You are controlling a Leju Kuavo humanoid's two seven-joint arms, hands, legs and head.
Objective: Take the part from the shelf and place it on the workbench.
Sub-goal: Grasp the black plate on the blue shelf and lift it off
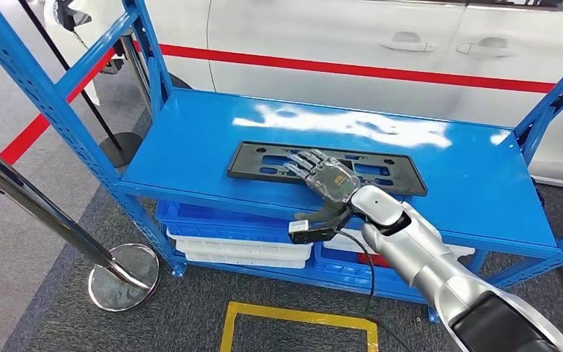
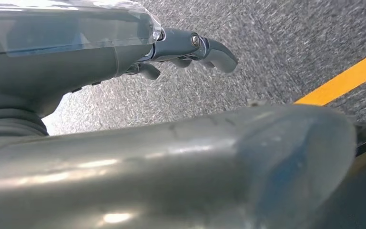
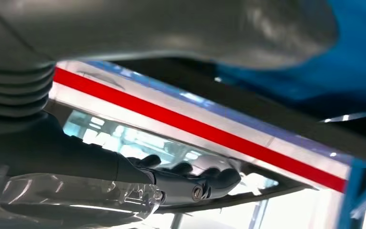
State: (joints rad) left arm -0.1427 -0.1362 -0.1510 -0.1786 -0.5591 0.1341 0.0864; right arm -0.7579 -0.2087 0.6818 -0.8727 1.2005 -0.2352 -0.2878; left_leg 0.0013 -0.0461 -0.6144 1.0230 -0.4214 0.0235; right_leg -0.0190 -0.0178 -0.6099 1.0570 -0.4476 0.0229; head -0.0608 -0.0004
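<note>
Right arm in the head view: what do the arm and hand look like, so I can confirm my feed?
The right arm is a silver, rounded shell that ends in a black section at the picture's lower edge. The right hand has a grey back under a clear glossy cover, dark grey segmented fingers and a thicker dark thumb. A thin black cable hangs from the wrist.

A white car (image 1: 381, 44) with a red barrier belt in front of it stands directly behind the racking. A chrome stanchion post (image 1: 37, 213) leans at the left, its round base (image 1: 123, 277) on grey carpet (image 1: 44, 293). Yellow floor tape (image 1: 297, 317) marks a rectangle in front. Blue and white bins (image 1: 227, 233) sit on the lower level.
</note>
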